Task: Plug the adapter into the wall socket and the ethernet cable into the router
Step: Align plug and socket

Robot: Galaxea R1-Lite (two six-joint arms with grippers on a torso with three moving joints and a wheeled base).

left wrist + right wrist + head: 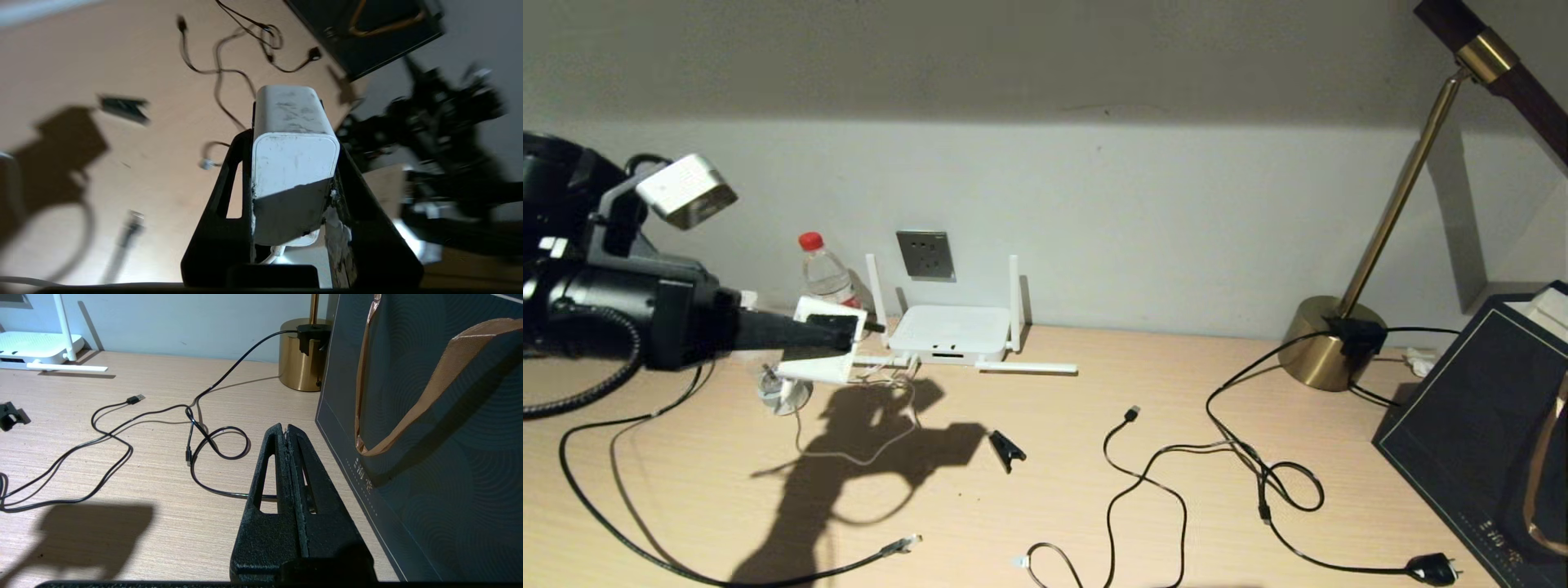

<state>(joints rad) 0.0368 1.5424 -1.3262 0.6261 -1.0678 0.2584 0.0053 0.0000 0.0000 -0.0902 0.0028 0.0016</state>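
Note:
My left gripper [845,333] is shut on the white adapter [818,366] and holds it above the table, just left of the router [949,331]. In the left wrist view the adapter [294,163] fills the gap between the black fingers [229,192]. Its thin white cord [858,456] trails down onto the table. The grey wall socket [925,255] is on the wall behind the router, up and to the right of the adapter. The black ethernet cable ends in a clear connector [903,543] near the table's front edge. My right gripper [286,428] is shut on nothing, low over the table beside the dark bag [429,437].
A water bottle [823,273] stands behind the left gripper. A small black clip [1006,447] lies mid-table. A thin black USB cable [1131,414] and the lamp cord with its plug [1433,567] loop at the right. The brass lamp base [1327,343] and the dark bag [1478,408] stand further right.

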